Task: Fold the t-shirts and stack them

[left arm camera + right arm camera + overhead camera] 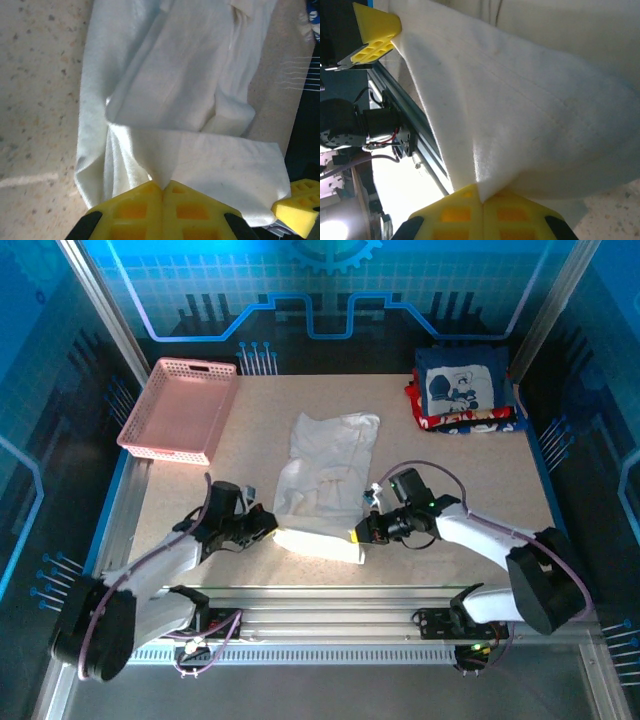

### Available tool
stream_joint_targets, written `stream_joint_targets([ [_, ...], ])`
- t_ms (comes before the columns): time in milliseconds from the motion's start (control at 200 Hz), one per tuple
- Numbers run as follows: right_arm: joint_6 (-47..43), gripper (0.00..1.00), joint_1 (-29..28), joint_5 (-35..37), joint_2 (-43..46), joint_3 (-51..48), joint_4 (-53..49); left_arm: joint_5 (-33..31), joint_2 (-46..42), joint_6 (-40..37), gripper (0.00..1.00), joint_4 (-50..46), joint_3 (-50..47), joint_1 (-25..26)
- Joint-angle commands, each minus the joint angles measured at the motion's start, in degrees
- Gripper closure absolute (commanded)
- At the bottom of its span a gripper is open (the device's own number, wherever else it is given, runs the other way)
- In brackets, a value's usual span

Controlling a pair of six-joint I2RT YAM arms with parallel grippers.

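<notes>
Near table edge: left gripper (268, 530) and right gripper (358, 537), yellow fingers pressed together, each pinching a near corner of the crumpled white cloth t-shirt (325, 475). Its hem is stretched between them, and the rest lies mid-table on the speckled beige tabletop (480, 480). Far left, well apart: pink plastic lattice basket (165, 452). Far right: folded stack topped by a navy t-shirt with white cartoon print (462, 388).

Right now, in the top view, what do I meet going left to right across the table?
basket → left fingers, shut on the shirt's near corner → white shirt → shirt stack
</notes>
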State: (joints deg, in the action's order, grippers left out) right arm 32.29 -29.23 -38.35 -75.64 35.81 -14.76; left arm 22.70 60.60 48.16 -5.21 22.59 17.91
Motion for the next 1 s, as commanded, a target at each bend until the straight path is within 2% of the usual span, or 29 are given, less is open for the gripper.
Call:
stream_joint_targets([
  [0,0.23,1.0,-1.59,-2.08,3.97,-2.76,-0.45,-0.59,-6.51,1.64,1.0,-5.06,-3.51,0.46],
  [175,1.61,1.0,-1.96,-1.53,5.63,-5.37,1.02,-0.02,-10.95,3.59,1.0,-6.54,-6.9,0.72],
  [355,0.97,1.0,-1.96,-0.41,5.66,-4.96,0.96,-1.25,-10.07,3.47,1.0,-6.32,-6.31,0.81],
  [650,-3.47,1.0,1.05,1.96,2.03,3.41,-3.14,-3.8,1.83,-0.91,1.0,-5.18,7.7,0.81],
  [995,-9.4,1.0,5.49,-0.68,-10.31,14.09,-7.45,-4.2,18.32,-3.89,1.0,-2.18,18.77,0.07],
])
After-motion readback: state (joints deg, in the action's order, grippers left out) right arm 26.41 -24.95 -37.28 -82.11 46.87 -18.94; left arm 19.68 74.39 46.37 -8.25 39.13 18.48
